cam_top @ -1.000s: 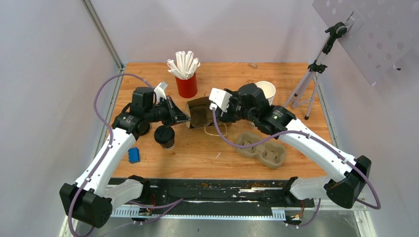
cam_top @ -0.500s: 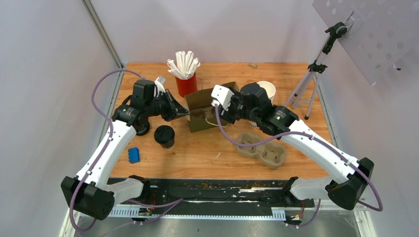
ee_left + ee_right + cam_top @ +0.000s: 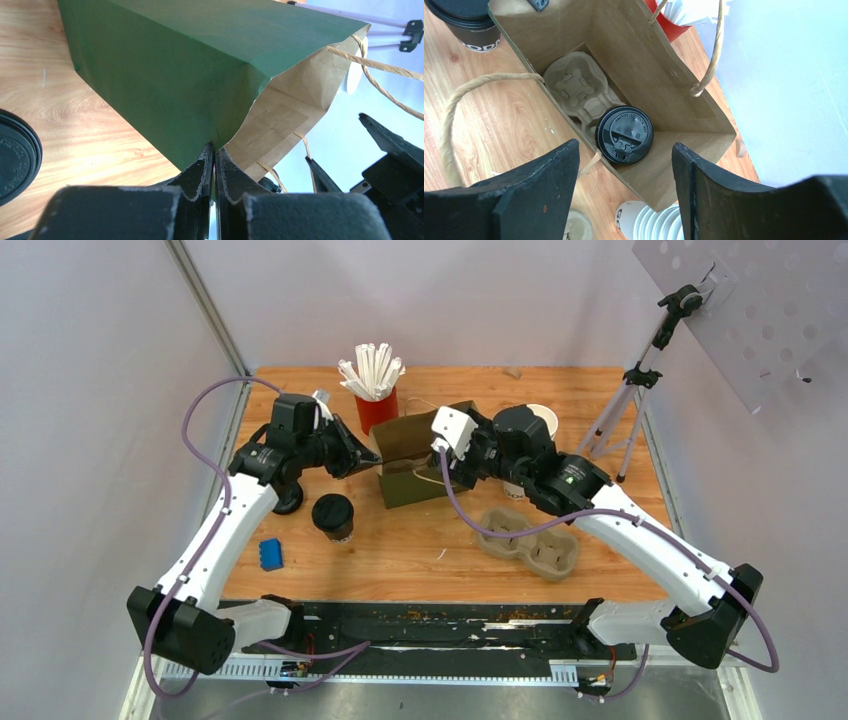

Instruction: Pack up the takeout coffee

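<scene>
Most of the job looks done. Low in the overhead view, left of centre, a second lidded cup (image 3: 333, 517) stands on the wooden surface (image 3: 400, 550), outside the bag and near the left arm. Just above it, the left fingers (image 3: 214, 150) are pressed almost together on the edge of the bag's (image 3: 415, 488) mouth, apparently pinching the paper to keep the bag upright and open.

The right fingers (image 3: 625, 147) hang over that mouth, spread wide with nothing between them. Straight below them the coffee cup (image 3: 624, 135), black lid up, sits at the bottom of the bag in one well of a cardboard tray (image 3: 574, 87). The well beside it is bare.

I judge this coffee packed. What may be left is adding the cup outside, if it belongs to the order, and clearing both arms from the bag. The rope handles hang loose on either side.

Nearest on the surface, at lower left, lies a small blue block (image 3: 270, 554). A spare cardboard tray (image 3: 528, 540) lies right of centre. Further up, a red cup (image 3: 378, 415) of wrapped straws stands just behind the bag. A stack of white cups (image 3: 540, 420) shows behind the right arm. A tripod (image 3: 628, 400) stands at the right edge. Pale walls close in the back and sides, with a perforated panel (image 3: 760, 310) at upper right.
</scene>
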`<state>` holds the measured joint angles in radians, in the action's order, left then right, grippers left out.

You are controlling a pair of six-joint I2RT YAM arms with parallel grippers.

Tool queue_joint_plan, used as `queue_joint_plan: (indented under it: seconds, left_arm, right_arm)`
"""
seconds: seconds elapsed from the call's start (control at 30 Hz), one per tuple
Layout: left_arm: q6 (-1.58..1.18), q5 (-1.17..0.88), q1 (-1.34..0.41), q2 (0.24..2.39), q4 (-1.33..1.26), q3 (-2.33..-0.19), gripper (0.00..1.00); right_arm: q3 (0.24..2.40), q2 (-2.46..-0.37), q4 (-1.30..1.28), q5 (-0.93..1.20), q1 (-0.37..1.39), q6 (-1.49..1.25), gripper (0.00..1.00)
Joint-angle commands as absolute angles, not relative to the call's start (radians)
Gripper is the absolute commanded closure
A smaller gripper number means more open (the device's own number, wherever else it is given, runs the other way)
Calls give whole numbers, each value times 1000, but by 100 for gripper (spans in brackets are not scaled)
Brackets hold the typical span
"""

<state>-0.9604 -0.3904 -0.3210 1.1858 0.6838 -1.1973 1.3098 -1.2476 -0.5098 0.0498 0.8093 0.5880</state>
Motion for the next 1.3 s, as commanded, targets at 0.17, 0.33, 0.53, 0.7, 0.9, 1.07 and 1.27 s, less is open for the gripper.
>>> queue_joint_plan:
  seconds: [0.17,0.33,0.53,0.7,0.9,1.07,1.27]
  left_arm:
    - [-896,-314,-325,1233,703,-1290,83]
    - [-842,-287,-325,1245,734,-1334,79]
    - [-774,-224,-325,1234,764,-1387,74]
    - [-700,-160,-325,1238,833,-1468,62]
    - [-608,-22,-325,1199,946,-1563,52]
    - [-553,161,-325,1110,1069,-1645,30]
    - [-506,313,-325,1000,1188,-1764,5]
  right_arm:
    - [1386,-1232,-431,-44,810,568,20]
    - [1421,-1246,-405,-58,811,514,0]
    - [1453,-1241,-394,-25,811,439,0]
    - [1430,-1219,-362,92,811,351,0]
    - [1543,-1289,-449,238,817,203,4]
    - [1561,-1340,-413,184,954,210,10]
    - [1576,-1455,-338,202,1036,134,12]
